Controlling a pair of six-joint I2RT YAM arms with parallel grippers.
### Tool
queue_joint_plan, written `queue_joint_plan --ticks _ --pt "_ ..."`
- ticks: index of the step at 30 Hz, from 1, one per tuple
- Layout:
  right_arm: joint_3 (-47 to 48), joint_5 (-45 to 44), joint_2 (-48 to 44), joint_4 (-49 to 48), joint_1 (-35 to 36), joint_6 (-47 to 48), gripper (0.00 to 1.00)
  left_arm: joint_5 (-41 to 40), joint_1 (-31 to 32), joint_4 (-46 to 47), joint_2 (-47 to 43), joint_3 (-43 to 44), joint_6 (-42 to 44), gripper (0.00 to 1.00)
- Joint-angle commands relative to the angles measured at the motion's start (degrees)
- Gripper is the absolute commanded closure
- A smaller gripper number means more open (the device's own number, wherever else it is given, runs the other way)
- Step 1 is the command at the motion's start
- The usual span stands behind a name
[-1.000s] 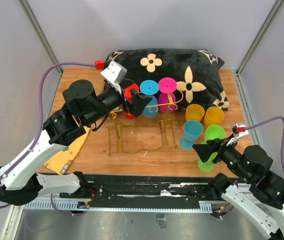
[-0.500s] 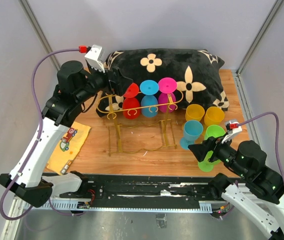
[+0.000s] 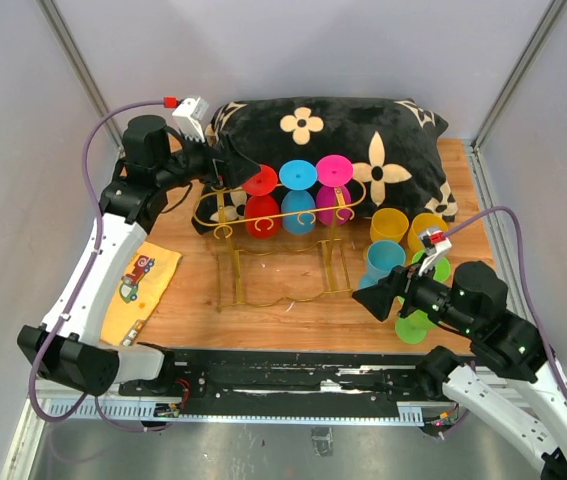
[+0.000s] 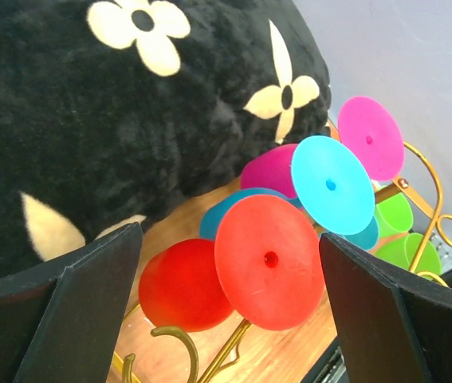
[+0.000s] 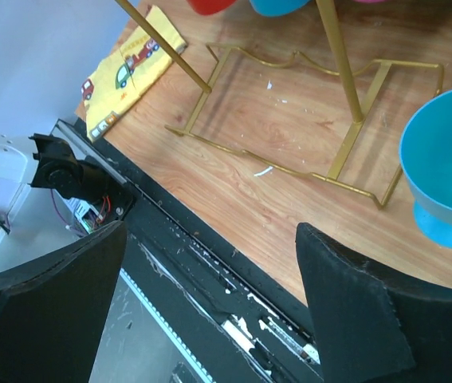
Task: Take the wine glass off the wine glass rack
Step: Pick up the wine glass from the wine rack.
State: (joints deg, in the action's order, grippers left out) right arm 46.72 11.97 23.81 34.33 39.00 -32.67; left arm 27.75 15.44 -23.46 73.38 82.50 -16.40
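The gold wire wine glass rack (image 3: 285,214) stands in front of the pillow. Three wine glasses hang from it upside down: red (image 3: 260,208), blue (image 3: 299,197) and magenta (image 3: 334,190). My left gripper (image 3: 231,170) is open just left of and behind the red glass. In the left wrist view the red glass's foot (image 4: 269,259) sits ahead between the spread fingers of the left gripper (image 4: 227,239), untouched, above a gold rail (image 4: 229,355). My right gripper (image 3: 375,297) is open and empty over the table's near edge, by a standing blue glass (image 3: 383,262). The right gripper (image 5: 210,303) looks down on the rack's base (image 5: 289,163).
A black flowered pillow (image 3: 363,140) lies at the back. Two yellow glasses (image 3: 389,225) (image 3: 428,230) and two green ones (image 3: 430,265) (image 3: 413,328) stand at the right, partly behind my right arm. A yellow cloth (image 3: 138,285) lies at the left.
My left arm has swung back and to the left, its gripper going from over the red glass to beside it. My right gripper has moved left and opened wider.
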Motion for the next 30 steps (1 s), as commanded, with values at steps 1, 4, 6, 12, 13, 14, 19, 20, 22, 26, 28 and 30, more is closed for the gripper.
queue_joint_plan --ticks 1,4,6,12,13,14,19,20,22,26,28,30 --pt "1.00 2.57 1.99 -0.45 1.38 -0.14 0.12 5.30 -1.03 3.15 0.45 0.47 -1.15 0.04" --pt "0.32 2.41 1.28 -0.31 1.41 -0.42 0.12 6.00 -1.75 3.15 1.23 0.49 -1.14 0.07" --pt "-0.22 1.83 0.34 -0.24 1.41 -0.89 0.12 6.44 -1.99 2.47 1.97 0.91 -0.73 0.08" --pt "-1.25 0.88 -1.88 0.34 1.39 -1.45 0.12 5.78 -2.08 -2.46 4.13 3.95 4.00 0.20" --pt "-1.28 0.80 -1.85 0.48 1.40 -1.46 0.12 5.14 -2.08 -3.53 4.40 4.61 5.04 0.21" --pt "-1.24 0.86 -1.92 0.51 1.40 -1.52 0.12 4.71 -2.13 -4.45 4.48 5.06 5.89 0.23" --pt "-0.90 1.22 -1.22 0.84 1.43 -1.44 0.12 6.18 -2.08 -5.79 5.03 6.07 7.57 0.27" --pt "-0.89 1.22 -1.05 0.92 1.37 -1.46 0.12 6.78 -2.08 -5.92 5.28 6.27 7.65 0.27" --pt "-0.84 1.22 -0.99 1.20 1.38 -1.44 0.12 7.77 -2.08 -6.30 5.80 6.71 7.94 0.28" --pt "-0.86 0.97 -1.00 1.65 1.39 -1.50 0.12 9.00 -2.08 -7.27 6.62 7.86 8.89 0.31" --pt "-1.03 0.80 -1.00 1.70 1.40 -1.44 0.12 10.01 -2.08 -7.59 6.83 8.34 9.39 0.33" --pt "-1.07 0.79 -0.97 1.69 1.42 -1.44 0.12 11.43 -2.08 -7.93 7.07 8.68 9.74 0.35"
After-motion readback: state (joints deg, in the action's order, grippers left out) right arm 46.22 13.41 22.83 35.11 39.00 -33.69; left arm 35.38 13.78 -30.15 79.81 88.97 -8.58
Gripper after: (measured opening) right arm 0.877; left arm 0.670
